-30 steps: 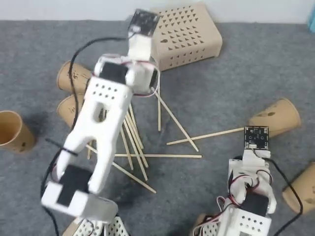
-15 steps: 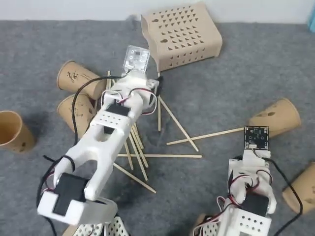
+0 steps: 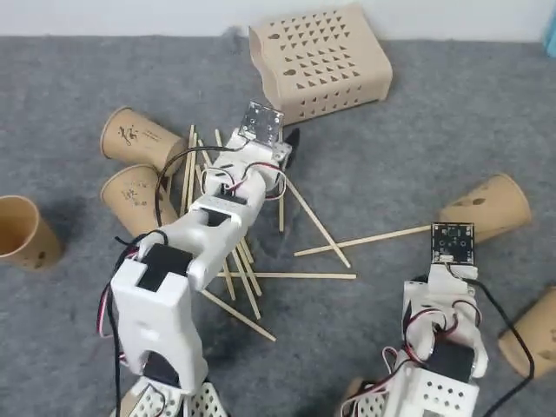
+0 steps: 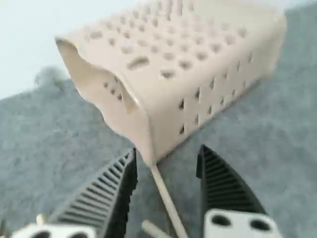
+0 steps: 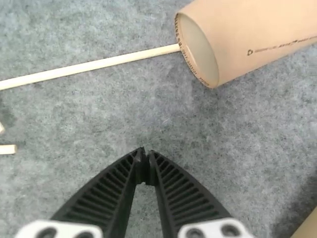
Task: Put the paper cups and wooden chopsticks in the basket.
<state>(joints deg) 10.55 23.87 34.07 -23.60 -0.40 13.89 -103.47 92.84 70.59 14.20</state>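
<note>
Overhead first: grey carpet (image 3: 408, 139) covers the table, with a strip of pale wall (image 3: 130, 16) along the far edge. The left gripper (image 3: 291, 141) sits low over the carpet, just short of the basket (image 3: 321, 62), which lies tipped with a perforated wall up. Loose chopsticks (image 3: 261, 275) are scattered behind and beneath that arm, and two paper cups (image 3: 139, 137) lie on their sides near the pile. The right arm (image 3: 443, 339) is well apart from the left gripper, near a fallen cup (image 3: 486, 207). Left wrist view: the left gripper (image 4: 167, 149) is moderately open with nothing clamped. One chopstick (image 4: 166, 201) lies on the carpet between the jaws, its far end at the near corner of the basket (image 4: 188, 64), which stands close ahead of the fingertips. Right wrist view: the right gripper (image 5: 145, 152) has its jaws pressed together and empty, tips over bare carpet (image 5: 64, 114). Ahead of it lies the fallen cup (image 5: 247, 34), mouth turned toward the gripper, with a long chopstick (image 5: 89, 65) touching its rim.
</note>
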